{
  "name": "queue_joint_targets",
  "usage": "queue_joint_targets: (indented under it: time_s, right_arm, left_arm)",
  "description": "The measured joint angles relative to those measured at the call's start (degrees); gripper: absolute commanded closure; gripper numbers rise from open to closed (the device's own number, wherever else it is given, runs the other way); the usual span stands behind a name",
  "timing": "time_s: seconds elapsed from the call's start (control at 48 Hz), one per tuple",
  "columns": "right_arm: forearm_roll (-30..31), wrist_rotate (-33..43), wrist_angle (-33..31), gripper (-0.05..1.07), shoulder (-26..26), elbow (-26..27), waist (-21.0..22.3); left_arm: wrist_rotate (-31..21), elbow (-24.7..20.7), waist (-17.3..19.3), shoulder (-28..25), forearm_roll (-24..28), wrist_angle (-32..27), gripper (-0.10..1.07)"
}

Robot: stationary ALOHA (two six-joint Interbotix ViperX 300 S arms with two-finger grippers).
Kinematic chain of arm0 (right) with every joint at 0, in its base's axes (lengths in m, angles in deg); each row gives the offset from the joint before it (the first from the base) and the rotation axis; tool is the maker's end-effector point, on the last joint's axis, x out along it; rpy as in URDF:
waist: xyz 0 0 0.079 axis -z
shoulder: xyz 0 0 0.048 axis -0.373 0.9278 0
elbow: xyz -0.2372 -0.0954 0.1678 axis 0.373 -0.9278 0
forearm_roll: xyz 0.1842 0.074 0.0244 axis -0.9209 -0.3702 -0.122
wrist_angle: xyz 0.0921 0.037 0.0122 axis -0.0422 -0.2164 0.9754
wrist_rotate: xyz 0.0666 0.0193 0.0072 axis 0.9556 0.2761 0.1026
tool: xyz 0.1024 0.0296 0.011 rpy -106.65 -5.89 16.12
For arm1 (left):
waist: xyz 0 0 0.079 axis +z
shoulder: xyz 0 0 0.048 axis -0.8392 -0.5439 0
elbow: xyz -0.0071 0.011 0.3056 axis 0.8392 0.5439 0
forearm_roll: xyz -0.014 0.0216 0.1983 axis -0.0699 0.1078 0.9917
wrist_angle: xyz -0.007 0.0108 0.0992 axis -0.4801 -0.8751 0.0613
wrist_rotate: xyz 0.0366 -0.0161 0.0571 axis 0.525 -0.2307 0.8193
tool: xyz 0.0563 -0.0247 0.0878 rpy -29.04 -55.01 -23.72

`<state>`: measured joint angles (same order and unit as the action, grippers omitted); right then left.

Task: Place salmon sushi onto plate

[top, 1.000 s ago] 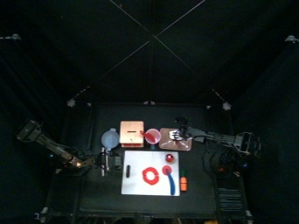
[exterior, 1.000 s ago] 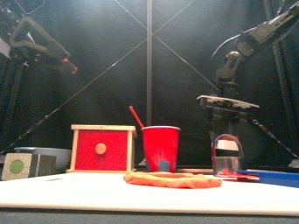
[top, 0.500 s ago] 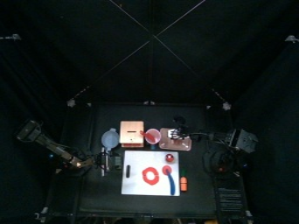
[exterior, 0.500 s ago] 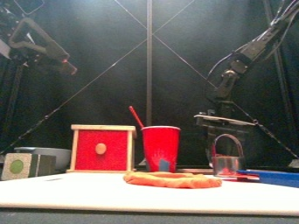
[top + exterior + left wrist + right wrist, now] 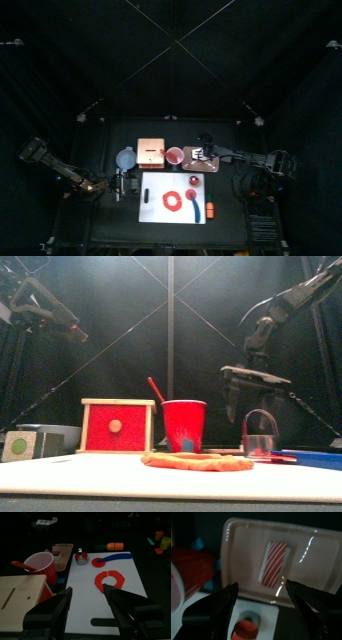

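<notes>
The salmon sushi point(image 5: 276, 562) lies flat on the pale pink plate point(image 5: 244, 542), striped orange-red and white. My right gripper point(image 5: 263, 607) hovers over it, open and empty. In the top view this gripper point(image 5: 205, 152) covers only part of the plate point(image 5: 203, 160). In the front view it point(image 5: 254, 396) hangs open above the table's right side. My left gripper point(image 5: 90, 607) is open and empty, held above the table's left edge point(image 5: 118, 188). The plate also shows in the left wrist view point(image 5: 62, 549).
A red cup point(image 5: 175, 155) with a red utensil stands next to the plate, then a wooden box point(image 5: 151, 150) and a light blue bowl point(image 5: 126, 157). A white board point(image 5: 178, 185) holds a red ring point(image 5: 174, 200), a blue stick point(image 5: 194, 209) and a small metal cutter point(image 5: 81, 558).
The right gripper dipped toward the plate half a second ago and has since risen a little, open. The left arm has not moved.
</notes>
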<state>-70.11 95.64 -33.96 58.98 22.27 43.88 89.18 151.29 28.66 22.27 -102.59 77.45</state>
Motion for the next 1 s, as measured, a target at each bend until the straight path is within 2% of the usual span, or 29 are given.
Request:
queue_joint_targets:
  time_s: [0.188,0.396,0.562,0.729,0.854,1.0]
  right_arm:
    - [0.18,0.35,-0.35,0.0,-6.86,-0.7,-8.17]
    - [0.62,1.32,5.01,0.0,-12.66,-5.89,-16.35]
    - [6.33,0.97,13.71,0.0,-18.28,-8.61,-19.51]
    - [17.49,1.49,27.77,0.0,-24.26,-10.63,-23.2]
    - [19.25,1.49,33.66,0.0,-24.52,-11.87,-23.73]
    - [18.46,1.49,34.98,0.0,-22.24,-12.39,-23.55]
  left_arm:
    - [-0.09,0.0,0.0,-0.09,-0.18,0.26,0.1]
    - [-0.09,0.79,0.88,-0.09,-0.35,0.26,0.1]
    - [-0.09,1.32,1.14,-0.09,-1.23,0.26,0.1]
    - [-0.09,2.11,1.32,-0.09,-1.41,0.26,0.1]
    - [-0.09,2.11,1.32,-0.09,-1.85,0.26,0.1]
    - [-0.09,2.11,1.32,-0.09,-2.11,0.18,0.1]
